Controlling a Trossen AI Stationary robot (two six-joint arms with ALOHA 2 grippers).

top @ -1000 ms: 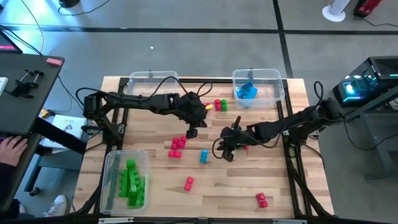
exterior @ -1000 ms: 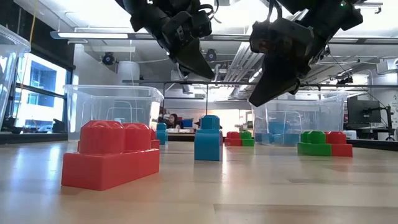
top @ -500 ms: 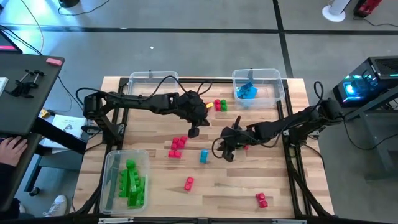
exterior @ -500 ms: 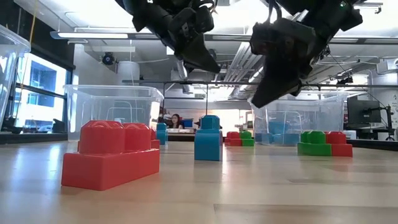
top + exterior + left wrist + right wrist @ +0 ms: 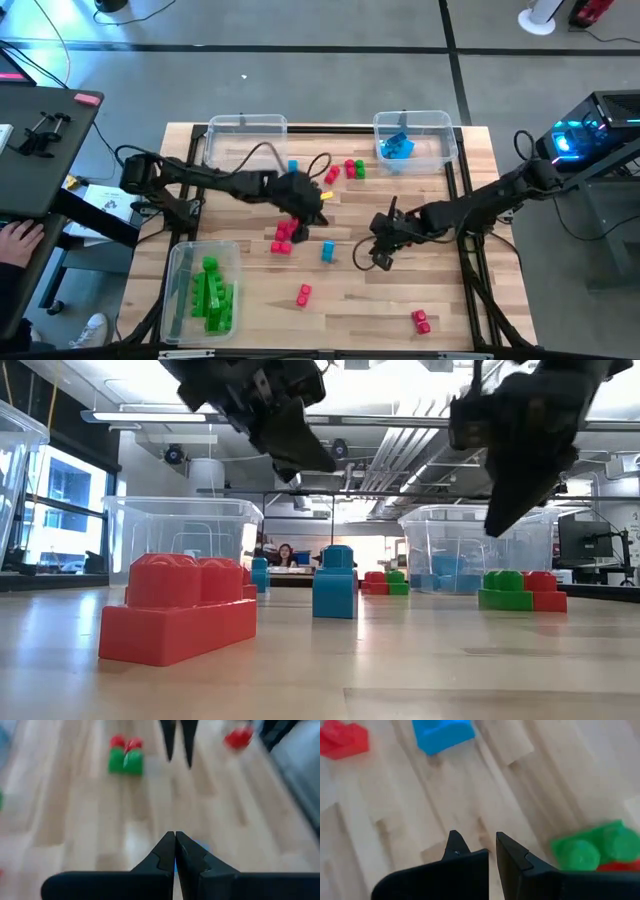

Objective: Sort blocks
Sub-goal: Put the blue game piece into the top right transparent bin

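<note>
Loose blocks lie on the wooden table: a red cluster (image 5: 285, 235), a blue block (image 5: 328, 251) (image 5: 335, 582), single red ones (image 5: 304, 293) (image 5: 421, 320), a far blue one (image 5: 292, 166) and a red-green pair (image 5: 355, 169). A green-and-red block (image 5: 590, 851) (image 5: 520, 590) sits near the right gripper. My left gripper (image 5: 319, 215) (image 5: 175, 837) hangs shut and empty above the table, between the red cluster and the blue block. My right gripper (image 5: 380, 258) (image 5: 479, 840) hovers right of the blue block, its fingers a narrow gap apart with nothing between them.
A clear bin (image 5: 205, 290) at the near left corner holds green blocks. Another bin (image 5: 412, 140) at the far right holds blue blocks, and a bin (image 5: 245, 135) at the far left shows none. Bare wood stretches along the near edge between the scattered red blocks.
My right gripper has moved toward the table's right and near edges, away from the blue block. My left arm has swung toward the near edge, uncovering the far blue block. No block has moved.
</note>
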